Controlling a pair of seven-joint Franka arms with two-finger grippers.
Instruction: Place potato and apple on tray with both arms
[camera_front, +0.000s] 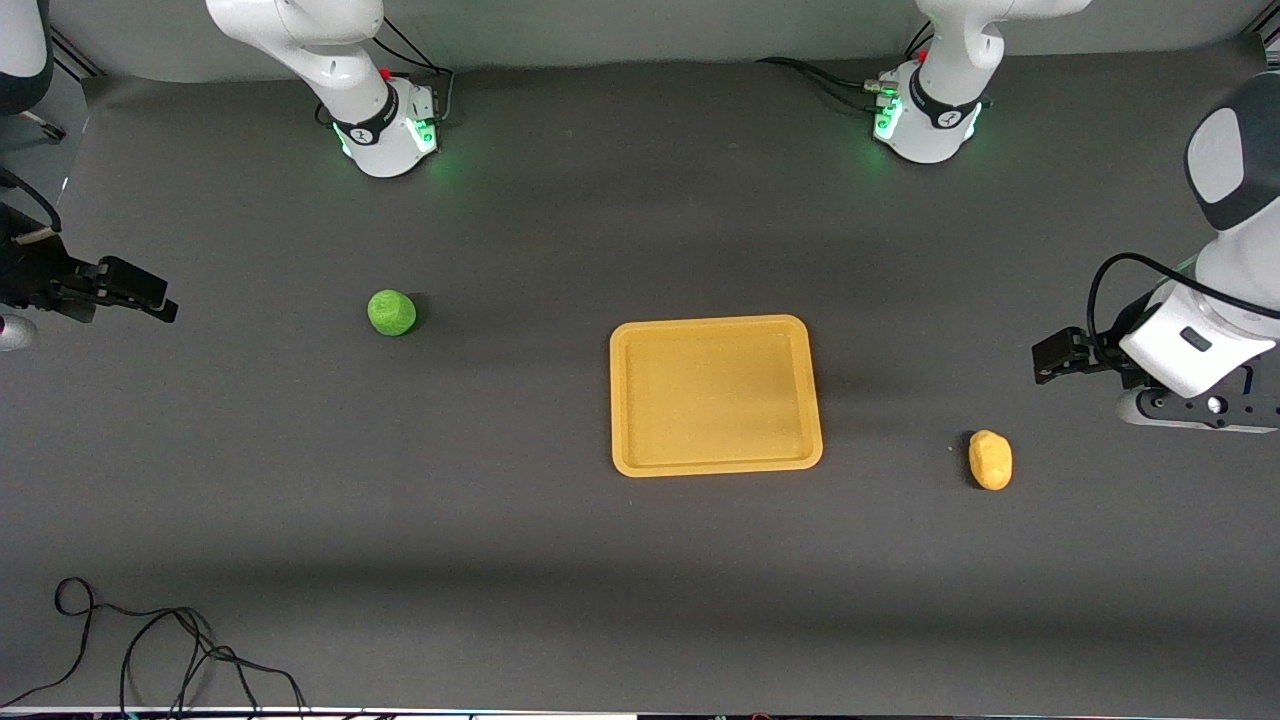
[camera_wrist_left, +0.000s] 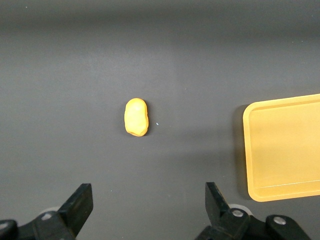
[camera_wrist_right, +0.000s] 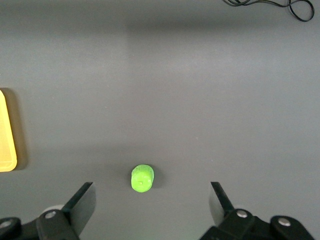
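The yellow-orange tray (camera_front: 715, 395) lies empty at the middle of the table. The green apple (camera_front: 391, 312) sits on the mat toward the right arm's end. The yellow-orange potato (camera_front: 990, 459) sits toward the left arm's end, nearer to the front camera than the tray's middle. My left gripper (camera_front: 1052, 358) hangs open and empty over the mat near the potato (camera_wrist_left: 136, 117), apart from it; the tray's end (camera_wrist_left: 285, 150) shows in its view. My right gripper (camera_front: 150, 296) hangs open and empty over the table's end, apart from the apple (camera_wrist_right: 142, 178).
A loose black cable (camera_front: 150, 650) lies on the mat at the front corner toward the right arm's end, and it also shows in the right wrist view (camera_wrist_right: 272, 4). The arm bases (camera_front: 385, 130) stand along the table's back edge.
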